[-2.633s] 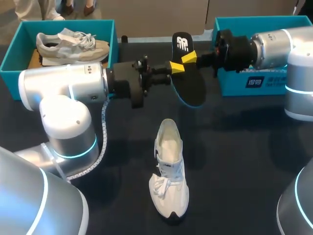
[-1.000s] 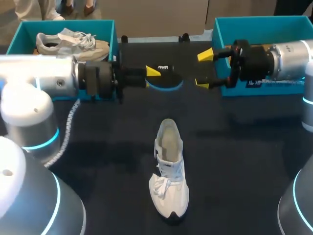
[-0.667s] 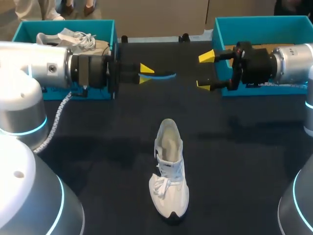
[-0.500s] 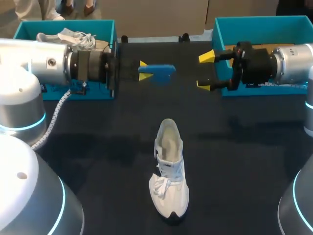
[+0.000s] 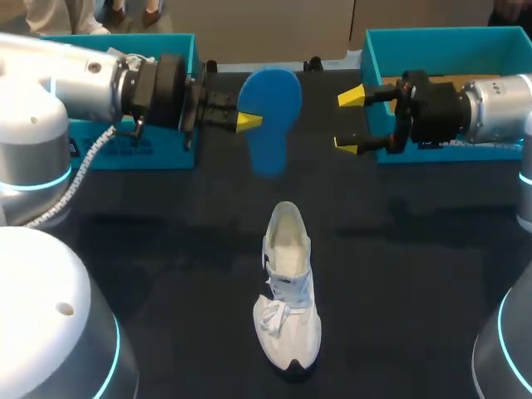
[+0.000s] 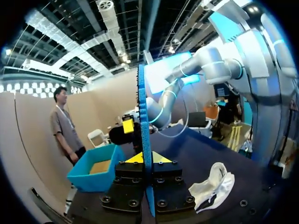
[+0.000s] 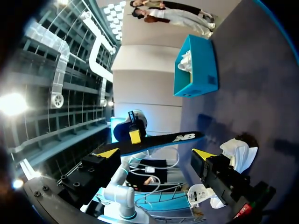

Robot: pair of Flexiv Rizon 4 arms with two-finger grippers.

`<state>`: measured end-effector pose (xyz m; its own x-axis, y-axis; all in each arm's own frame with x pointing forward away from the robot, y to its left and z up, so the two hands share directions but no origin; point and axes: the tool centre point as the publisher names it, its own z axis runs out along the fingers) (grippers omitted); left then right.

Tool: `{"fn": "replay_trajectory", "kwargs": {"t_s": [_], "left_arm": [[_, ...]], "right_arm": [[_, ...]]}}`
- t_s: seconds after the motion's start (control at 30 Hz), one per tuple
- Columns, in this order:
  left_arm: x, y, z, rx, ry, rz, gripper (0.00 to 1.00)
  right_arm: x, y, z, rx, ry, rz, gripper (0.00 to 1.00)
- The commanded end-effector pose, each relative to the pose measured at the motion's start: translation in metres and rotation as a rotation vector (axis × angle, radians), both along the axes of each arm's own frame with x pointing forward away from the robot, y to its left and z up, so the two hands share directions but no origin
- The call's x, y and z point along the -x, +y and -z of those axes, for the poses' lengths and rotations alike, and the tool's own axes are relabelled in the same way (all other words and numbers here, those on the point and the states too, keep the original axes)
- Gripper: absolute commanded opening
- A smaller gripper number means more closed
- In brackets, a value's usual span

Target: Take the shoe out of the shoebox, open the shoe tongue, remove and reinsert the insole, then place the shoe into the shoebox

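Progress check, biggest stuff first. The table (image 5: 416, 249) has a teal box at each far corner. The right box (image 5: 440, 35) looks empty as far as I can see into it. The left box (image 5: 125, 154) is mostly hidden behind my left arm from above, though the right wrist view shows something pale poking over its rim.

The shoe (image 5: 287, 287) is out and sitting upright on the table in the near middle, toe toward the robot, well apart from both boxes. Its mouth looks wide open and I can't make out an insole inside, so I'd call the take-out, tongue-open and insole-out steps done.

The insole (image 5: 270, 108) is up in the air between the two boxes, beyond the shoe's heel, blue face toward the head camera. The left gripper (image 6: 148, 157) is clamped on it, one finger on each flat side, with the insole edge-on between them in its own wrist view. The right gripper (image 5: 349, 120) sits just beside the right box with its fingers spread wide, holding nothing, with a clear gap to the insole.

What's left, I reckon: get the insole back into the shoe, then put the shoe into a box. Roughly halfway.
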<state>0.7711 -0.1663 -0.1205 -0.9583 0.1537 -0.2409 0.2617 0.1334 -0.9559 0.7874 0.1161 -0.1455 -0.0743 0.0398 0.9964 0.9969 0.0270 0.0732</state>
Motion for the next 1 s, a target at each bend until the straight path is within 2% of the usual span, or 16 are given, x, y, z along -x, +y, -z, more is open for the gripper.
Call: {"fn": "replay_trajectory", "kwargs": {"t_s": [0.03, 0.13, 0.43, 0.47, 0.53, 1.0], "left_arm": [[-0.005, 0.002, 0.004, -0.096, 0.520, 0.084, 0.00], [-0.006, 0.008, 0.005, -0.074, 0.814, 0.088, 0.00], [-0.010, 0.015, 0.004, 0.009, 1.164, 0.104, 0.00], [-0.010, 0.012, 0.005, 0.011, 1.326, 0.148, 0.00], [-0.010, 0.008, 0.007, -0.044, 1.491, 0.223, 0.00], [-0.010, 0.008, 0.007, -0.044, 1.491, 0.223, 0.00]], "right_arm": [[0.001, 0.000, 0.000, 0.003, 0.000, 0.001, 1.00], [0.001, 0.000, 0.000, 0.003, 0.000, 0.001, 1.00], [0.001, 0.000, 0.000, 0.003, 0.000, 0.001, 1.00], [0.001, 0.000, 0.000, 0.003, 0.000, 0.001, 1.00], [0.001, 0.000, 0.000, 0.003, 0.000, 0.001, 1.00], [0.001, 0.000, 0.000, 0.003, 0.000, 0.001, 1.00]]}}
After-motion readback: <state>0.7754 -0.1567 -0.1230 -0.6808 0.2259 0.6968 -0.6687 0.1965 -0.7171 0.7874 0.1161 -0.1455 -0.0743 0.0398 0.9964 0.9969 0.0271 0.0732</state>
